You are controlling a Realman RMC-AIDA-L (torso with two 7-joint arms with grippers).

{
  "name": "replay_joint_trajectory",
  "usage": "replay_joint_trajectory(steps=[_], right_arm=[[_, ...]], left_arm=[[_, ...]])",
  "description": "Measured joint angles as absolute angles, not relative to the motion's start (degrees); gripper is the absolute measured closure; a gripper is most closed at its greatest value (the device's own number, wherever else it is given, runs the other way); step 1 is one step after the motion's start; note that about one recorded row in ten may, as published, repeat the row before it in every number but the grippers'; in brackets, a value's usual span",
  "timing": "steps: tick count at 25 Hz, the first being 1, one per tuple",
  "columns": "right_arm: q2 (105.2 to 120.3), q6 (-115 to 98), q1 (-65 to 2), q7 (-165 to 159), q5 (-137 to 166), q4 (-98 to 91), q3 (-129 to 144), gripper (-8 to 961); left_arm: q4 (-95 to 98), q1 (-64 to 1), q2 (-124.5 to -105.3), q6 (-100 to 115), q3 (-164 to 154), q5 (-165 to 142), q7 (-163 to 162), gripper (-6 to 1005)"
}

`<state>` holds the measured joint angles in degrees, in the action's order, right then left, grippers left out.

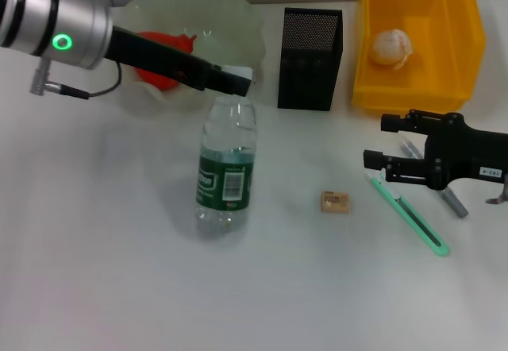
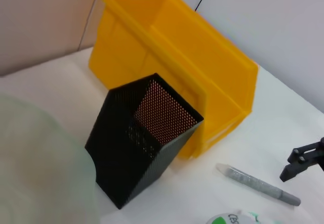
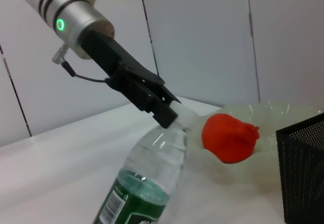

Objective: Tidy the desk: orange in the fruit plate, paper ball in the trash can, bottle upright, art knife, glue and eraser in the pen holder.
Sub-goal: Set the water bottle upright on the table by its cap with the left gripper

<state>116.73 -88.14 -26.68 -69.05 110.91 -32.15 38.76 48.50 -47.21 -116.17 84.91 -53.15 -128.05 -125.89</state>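
My left gripper [image 1: 232, 81] is shut on the top of a clear bottle [image 1: 228, 168] with a green label, which it holds tilted; the right wrist view shows the grip [image 3: 164, 110] on the bottle [image 3: 147, 183]. An orange-red fruit [image 1: 159, 65] lies in the translucent fruit plate [image 1: 238, 17]. The paper ball [image 1: 393, 48] lies in the yellow bin [image 1: 460, 41]. My right gripper [image 1: 386, 141] is open and empty, just above the green art knife [image 1: 409, 216] and the grey glue stick [image 1: 448, 200]. The eraser [image 1: 335, 202] lies left of the knife.
The black mesh pen holder [image 1: 309, 49] stands between the plate and the yellow bin; it also shows in the left wrist view [image 2: 147, 143], beside the bin [image 2: 177, 57] and the glue stick [image 2: 258, 183]. The table is white.
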Motion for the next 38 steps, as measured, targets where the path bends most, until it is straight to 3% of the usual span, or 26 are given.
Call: replay_joint_trajectory(steps=[21,34,38], right_arm=[[116.83,-87.8,-28.6,-70.4,111.2,-30.6,39.4,206],[116.80,-87.9,-28.6,-71.1,111.4,-30.3,39.4,207],[116.80,-87.8,-28.5,-71.2,111.4,-30.3,39.4,207]], left_arm=[[53.8,-40.3,-114.22,87.9,-51.0,-119.2,-114.4,564],[53.8,-38.9,-115.70,87.3,-48.7,-117.1,-110.5,803],[53.0,-38.2,-116.53,86.9,-46.8,-115.9,-106.3,802]])
